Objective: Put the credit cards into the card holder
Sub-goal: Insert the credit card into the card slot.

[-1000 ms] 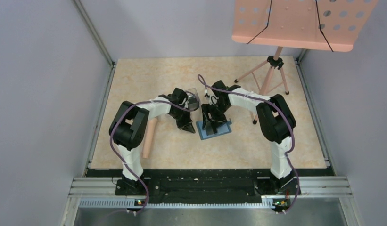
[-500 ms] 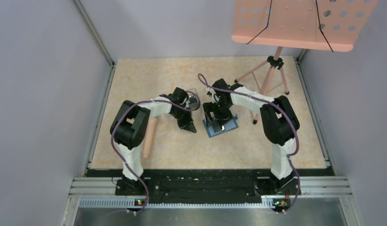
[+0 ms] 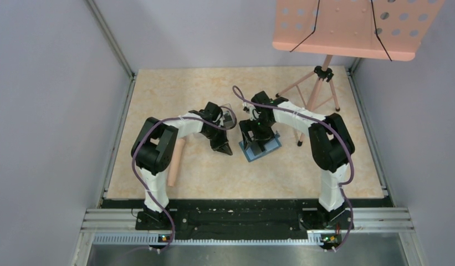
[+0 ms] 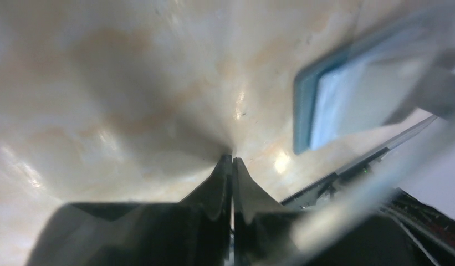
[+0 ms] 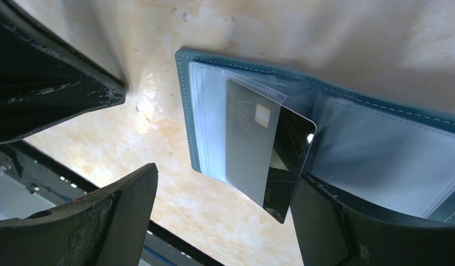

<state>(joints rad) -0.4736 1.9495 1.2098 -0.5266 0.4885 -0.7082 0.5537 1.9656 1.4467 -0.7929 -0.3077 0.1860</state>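
card holder (image 5: 374,144) under right tool (image 5: 226,178), jaws apart

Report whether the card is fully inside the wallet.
Partly in: the credit card lies half under a clear sleeve of the card holder, dark end sticking out.

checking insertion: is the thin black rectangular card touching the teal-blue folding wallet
Touching. Right wrist view shows the thin black card tucked partway inside the teal-blue wallet.
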